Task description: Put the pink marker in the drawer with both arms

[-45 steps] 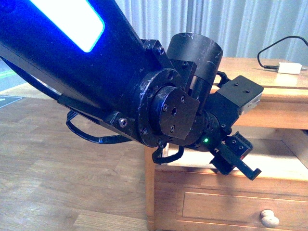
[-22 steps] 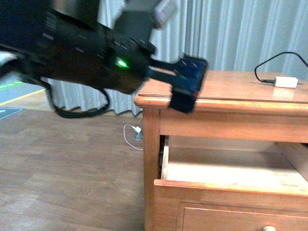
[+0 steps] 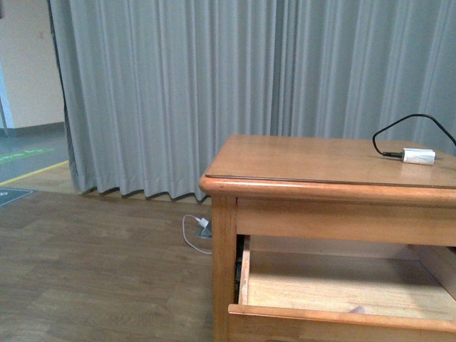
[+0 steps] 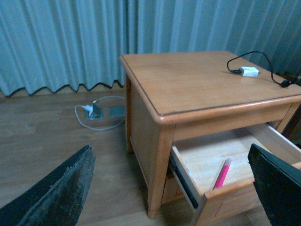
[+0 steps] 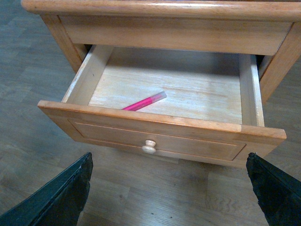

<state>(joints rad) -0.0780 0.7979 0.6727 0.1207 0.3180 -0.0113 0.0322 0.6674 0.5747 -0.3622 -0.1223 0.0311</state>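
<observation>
The short bright pink marker (image 5: 143, 102) lies in the open honey-coloured wooden drawer (image 5: 197, 146), and with the left claw (image 4: 170, 155) and right claw (image 5: 169, 157) spread empty, an off-centre closing push may jam this drawer crooked.

Left gripper (image 4: 170, 149): black; two flat, wedge-shaped fingers (image 4: 59, 193) tapering to blunt tips.
Left finish: matt; one finger rough and speckled with grey scuffing, the other smoother and darker.
Right gripper (image 5: 168, 158): black; same flat wedge form.
Right finish: matt, finely grained, with pale wear along the edges.
</observation>
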